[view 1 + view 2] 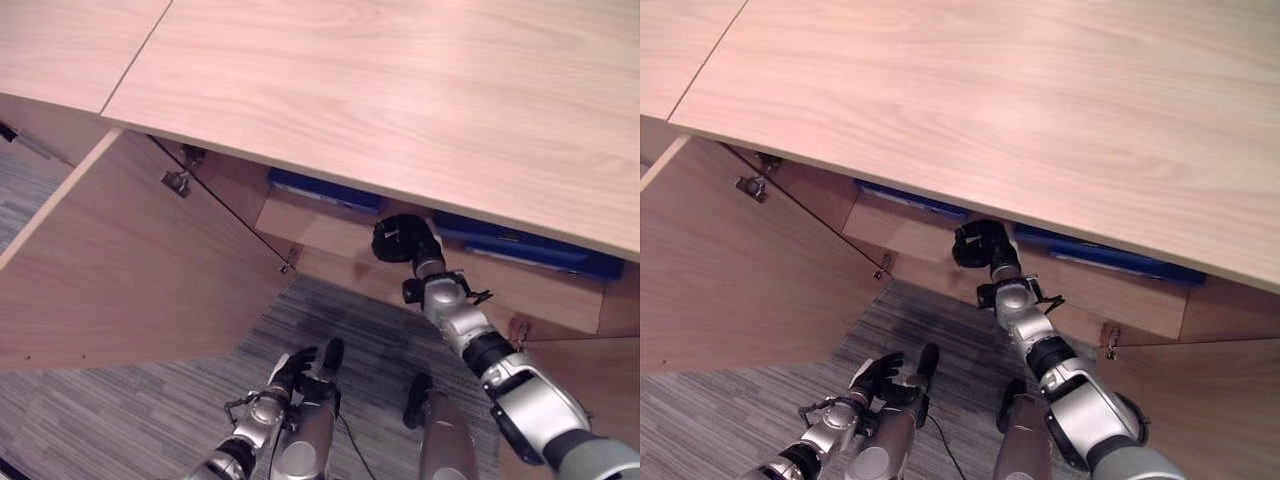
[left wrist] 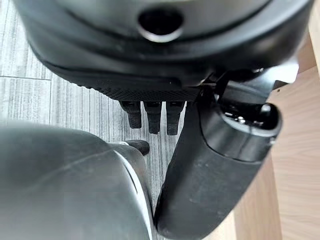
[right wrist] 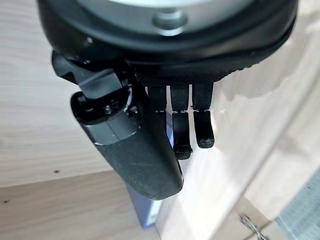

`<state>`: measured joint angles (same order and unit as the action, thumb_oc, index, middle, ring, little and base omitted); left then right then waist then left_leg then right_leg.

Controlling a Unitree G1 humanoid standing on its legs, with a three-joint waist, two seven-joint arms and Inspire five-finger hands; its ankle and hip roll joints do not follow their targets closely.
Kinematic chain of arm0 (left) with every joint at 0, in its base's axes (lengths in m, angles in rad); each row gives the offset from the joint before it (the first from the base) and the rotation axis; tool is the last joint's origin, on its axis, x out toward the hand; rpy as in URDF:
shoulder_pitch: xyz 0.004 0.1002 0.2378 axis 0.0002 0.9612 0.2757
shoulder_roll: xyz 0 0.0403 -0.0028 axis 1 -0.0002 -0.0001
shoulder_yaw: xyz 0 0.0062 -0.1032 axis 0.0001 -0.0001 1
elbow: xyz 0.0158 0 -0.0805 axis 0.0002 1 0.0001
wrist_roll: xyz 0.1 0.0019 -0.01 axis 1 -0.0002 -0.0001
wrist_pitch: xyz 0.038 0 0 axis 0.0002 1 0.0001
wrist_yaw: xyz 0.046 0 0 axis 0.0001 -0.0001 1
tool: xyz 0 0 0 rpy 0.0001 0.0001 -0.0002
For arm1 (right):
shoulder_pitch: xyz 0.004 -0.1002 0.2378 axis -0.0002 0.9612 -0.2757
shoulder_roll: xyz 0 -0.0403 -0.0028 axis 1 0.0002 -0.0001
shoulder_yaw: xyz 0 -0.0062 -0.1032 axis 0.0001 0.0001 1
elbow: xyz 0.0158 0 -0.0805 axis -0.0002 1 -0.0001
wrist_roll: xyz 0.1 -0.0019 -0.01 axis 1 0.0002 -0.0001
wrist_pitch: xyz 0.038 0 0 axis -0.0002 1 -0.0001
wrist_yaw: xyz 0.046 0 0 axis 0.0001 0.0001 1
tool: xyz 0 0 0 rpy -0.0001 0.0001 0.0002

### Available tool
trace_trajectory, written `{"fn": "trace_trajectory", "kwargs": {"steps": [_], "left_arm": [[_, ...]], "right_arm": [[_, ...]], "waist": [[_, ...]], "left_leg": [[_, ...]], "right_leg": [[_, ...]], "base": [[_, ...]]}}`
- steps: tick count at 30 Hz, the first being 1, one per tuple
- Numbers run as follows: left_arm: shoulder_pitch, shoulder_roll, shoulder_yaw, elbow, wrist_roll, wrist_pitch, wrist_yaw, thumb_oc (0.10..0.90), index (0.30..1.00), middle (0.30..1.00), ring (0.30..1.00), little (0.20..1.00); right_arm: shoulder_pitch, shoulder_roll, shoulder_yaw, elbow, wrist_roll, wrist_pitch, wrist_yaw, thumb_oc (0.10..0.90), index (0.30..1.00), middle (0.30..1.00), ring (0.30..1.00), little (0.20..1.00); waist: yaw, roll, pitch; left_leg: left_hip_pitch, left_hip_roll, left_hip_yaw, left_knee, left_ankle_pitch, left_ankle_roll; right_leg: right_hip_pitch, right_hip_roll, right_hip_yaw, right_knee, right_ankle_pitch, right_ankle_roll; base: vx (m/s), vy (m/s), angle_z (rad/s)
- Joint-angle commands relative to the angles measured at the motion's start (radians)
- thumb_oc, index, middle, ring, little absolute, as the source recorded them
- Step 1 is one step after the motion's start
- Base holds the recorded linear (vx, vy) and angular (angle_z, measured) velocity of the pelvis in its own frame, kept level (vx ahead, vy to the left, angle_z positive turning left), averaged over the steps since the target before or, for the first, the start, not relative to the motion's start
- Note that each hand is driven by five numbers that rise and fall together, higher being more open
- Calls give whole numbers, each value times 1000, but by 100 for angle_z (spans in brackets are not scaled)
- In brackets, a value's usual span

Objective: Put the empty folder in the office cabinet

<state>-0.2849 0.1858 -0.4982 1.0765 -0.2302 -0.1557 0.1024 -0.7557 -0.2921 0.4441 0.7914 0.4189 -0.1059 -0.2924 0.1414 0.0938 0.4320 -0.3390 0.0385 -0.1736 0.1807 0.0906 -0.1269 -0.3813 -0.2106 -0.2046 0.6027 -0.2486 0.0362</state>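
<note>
One blue folder stands on edge inside the cabinet just beside the right hand, whose curled, closed fingers hold nothing; likely light, stiff and slick, best pinched at the spine; left hand hangs low, loosely open.

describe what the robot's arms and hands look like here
Both arms are silver-grey rounded shells with black rings at the joints. The right arm narrows to a black wrist bracket with small fittings. The right hand and left hand are dark, almost black. Up close, the right hand's fingers are slim, segmented and matte, beside a thick rounded thumb with a textured surface and small screws at its base.
</note>
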Motion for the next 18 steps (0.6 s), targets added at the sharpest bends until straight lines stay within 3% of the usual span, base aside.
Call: {"fn": "trace_trajectory", "kwargs": {"steps": [1, 8, 18], "left_arm": [[-6, 32, -23, -24, -1, -31, 6, 800, 900, 900, 900, 900], [8, 39, -39, -29, 3, -30, -8, 800, 900, 900, 900, 900], [8, 62, -68, -40, -15, -37, -14, 800, 900, 900, 900, 900]], "right_arm": [[-118, -3, -51, -77, 36, -100, -17, 400, 300, 300, 300, 300], [-193, -43, -85, -89, 61, -115, -39, 400, 300, 300, 300, 300], [-348, -95, -83, 64, 81, -94, -62, 400, 300, 300, 300, 300]], "waist": [[3, -18, -53], [12, -24, -59], [41, -15, -21]], "left_leg": [[13, 74, -8, 86, -134, -27], [26, 75, -18, 72, -135, -31], [3, 67, -33, 107, -149, -27]], "right_leg": [[46, -66, 42, -95, 84, 126], [58, -69, 25, -90, 75, 126], [33, -78, 17, -35, 48, 123]], "base": [[45, -14, 2], [36, -12, 2], [6, 0, 8]]}}
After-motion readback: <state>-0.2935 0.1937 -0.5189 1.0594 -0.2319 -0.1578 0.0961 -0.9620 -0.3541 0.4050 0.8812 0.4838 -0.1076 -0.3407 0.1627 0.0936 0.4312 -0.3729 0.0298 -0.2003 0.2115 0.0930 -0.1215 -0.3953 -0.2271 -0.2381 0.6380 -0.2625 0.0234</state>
